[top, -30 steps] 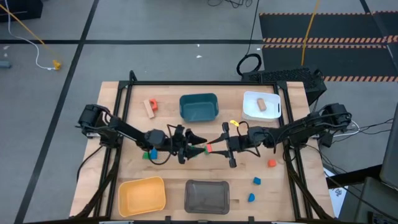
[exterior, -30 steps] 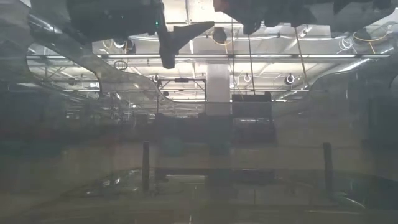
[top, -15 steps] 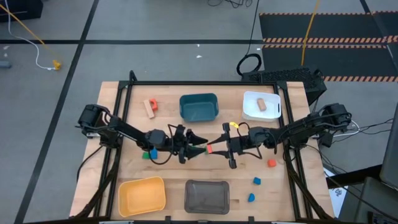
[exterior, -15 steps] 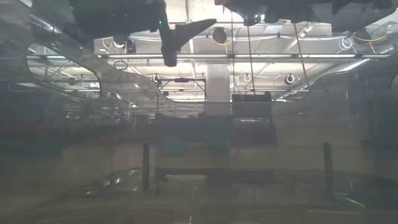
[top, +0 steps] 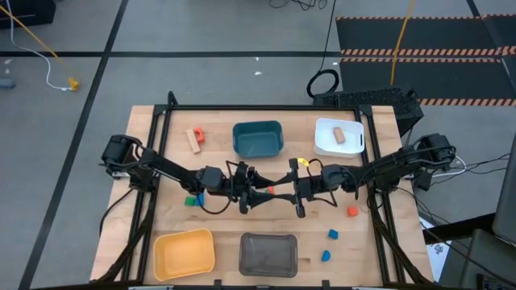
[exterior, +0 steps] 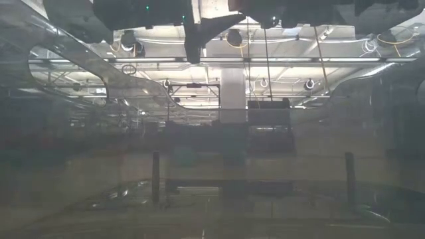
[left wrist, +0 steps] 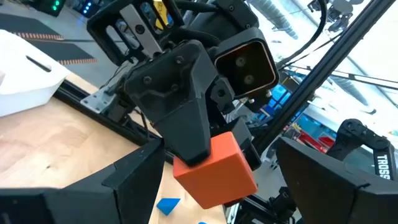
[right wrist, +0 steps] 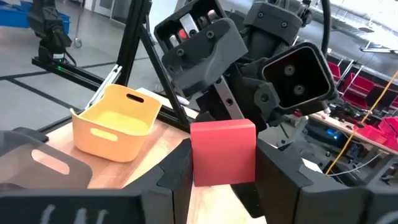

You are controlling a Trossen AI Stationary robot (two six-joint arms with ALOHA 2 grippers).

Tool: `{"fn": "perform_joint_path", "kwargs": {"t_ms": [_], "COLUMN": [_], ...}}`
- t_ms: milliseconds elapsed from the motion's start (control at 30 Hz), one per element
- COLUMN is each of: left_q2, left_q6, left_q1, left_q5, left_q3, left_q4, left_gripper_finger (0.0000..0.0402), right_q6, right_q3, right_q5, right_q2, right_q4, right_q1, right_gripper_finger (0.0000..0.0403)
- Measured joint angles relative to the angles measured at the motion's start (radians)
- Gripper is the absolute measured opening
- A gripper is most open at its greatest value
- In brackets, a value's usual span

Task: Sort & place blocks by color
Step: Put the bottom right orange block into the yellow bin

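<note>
My right gripper [top: 280, 192] is shut on a red-orange block [top: 271, 190], which it holds above the middle of the table. My left gripper [top: 260, 194] faces it from the table's left and is open. In the left wrist view its two fingers stand on either side of the block [left wrist: 214, 169] with a gap on each side. More blocks lie on the table: green and blue ones [top: 192, 200] under the left arm, a tan and a red one [top: 193, 138] at the far left, a red one [top: 352, 211] and two blue ones [top: 329, 244] at the right. My right gripper pinches the red-orange block between its two fingers, on two opposite faces [right wrist: 200, 163]. The fingers come in level from the table's right. The block's free end [left wrist: 224, 180] sticks out past the fingertip [left wrist: 186, 118], and the block is lifted clear of the table.
A teal bin [top: 258, 138] and a white bin [top: 351, 145] holding a tan block [top: 339, 135] stand along the far edge. A yellow bin [top: 185, 252] and a grey bin [top: 268, 254] stand along the near edge. A black frame rims the table.
My left gripper has moved toward the table's right and up a little, still open, until its fingers came to stand around the block in my right gripper. The block has stayed where it was.
</note>
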Motion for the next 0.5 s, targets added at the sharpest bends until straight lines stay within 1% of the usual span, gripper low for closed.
{"fn": "perform_joint_path", "kwargs": {"t_ms": [100,167,267,400,433,500], "left_q2": [0.0,0.0,0.0,0.0,0.0,0.0], "left_q6": [-0.005,-0.006,-0.006,-0.024,-0.031,-0.03], "left_q1": [0.0,0.001,0.006,0.012,0.013,0.012], "left_q5": [-0.003,-0.004,-0.003,0.0,0.004,0.004], "left_q3": [0.0,0.0,0.0,-0.002,-0.002,-0.002], "left_q4": [0.0,-0.004,-0.008,-0.011,-0.011,-0.011], "left_gripper_finger": [0.0294,0.0274,0.0232,0.0164,0.0158,0.0158], "right_q6": [-0.033,-0.042,-0.041,-0.061,-0.07,-0.086], "right_q3": [0.0,0.0,0.0,0.0,0.0,0.0], "right_q5": [0.034,0.034,0.033,0.034,0.034,0.032], "right_q2": [0.0,0.0,0.0,-0.001,-0.001,-0.001], "right_q4": [0.0,-0.004,-0.005,-0.013,-0.013,-0.014], "right_q1": [0.0,0.0,0.0,0.0,0.0,0.0], "right_gripper_finger": [0.0128,0.0128,0.0128,0.0128,0.0129,0.0131]}}
